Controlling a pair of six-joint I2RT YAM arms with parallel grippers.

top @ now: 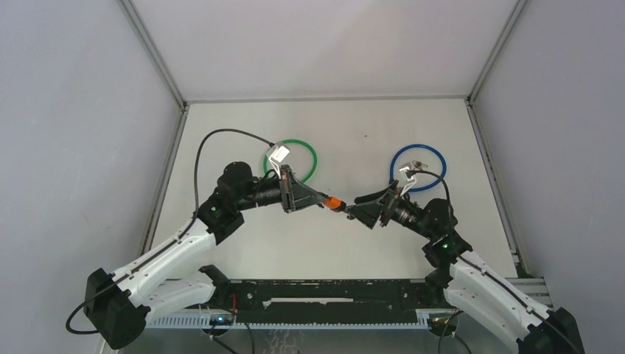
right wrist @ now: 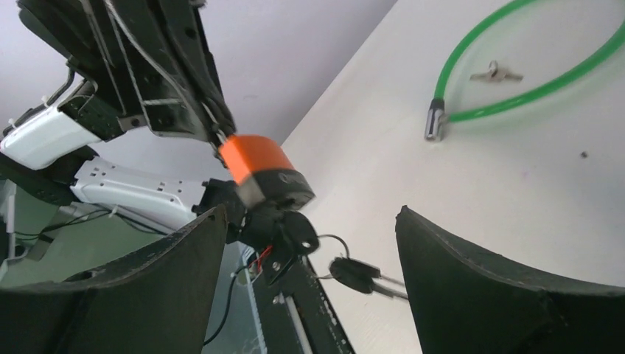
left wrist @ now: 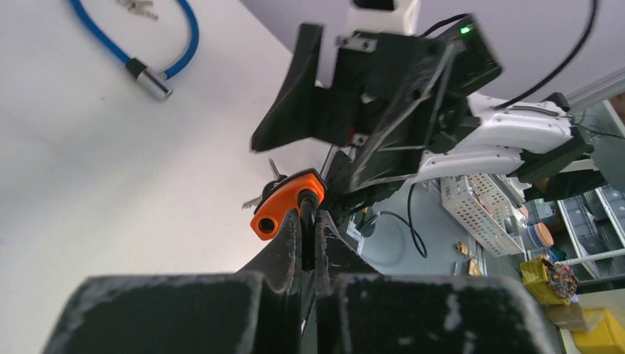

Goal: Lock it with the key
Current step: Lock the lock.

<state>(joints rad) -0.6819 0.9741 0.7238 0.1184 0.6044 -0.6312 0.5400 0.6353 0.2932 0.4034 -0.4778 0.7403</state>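
Note:
An orange and black padlock [top: 334, 201] hangs in the air over the table's middle. My left gripper [top: 322, 199] is shut on its black shackle; in the left wrist view the orange body [left wrist: 284, 206] pokes out just past the fingertips of the left gripper [left wrist: 309, 221]. A black-headed key [right wrist: 295, 232] sits in the underside of the padlock [right wrist: 258, 166], and spare keys [right wrist: 357, 274] dangle from its ring. My right gripper [right wrist: 311, 214] is open, its fingers well apart on either side of the key and touching nothing. From above, the right gripper [top: 361, 206] faces the padlock closely.
A green cable lock [top: 291, 158] lies looped on the table behind the left arm, small keys [right wrist: 495, 72] inside its loop. A blue cable lock [top: 418, 168] lies behind the right arm, also with keys [left wrist: 136, 7]. Grey walls enclose the table.

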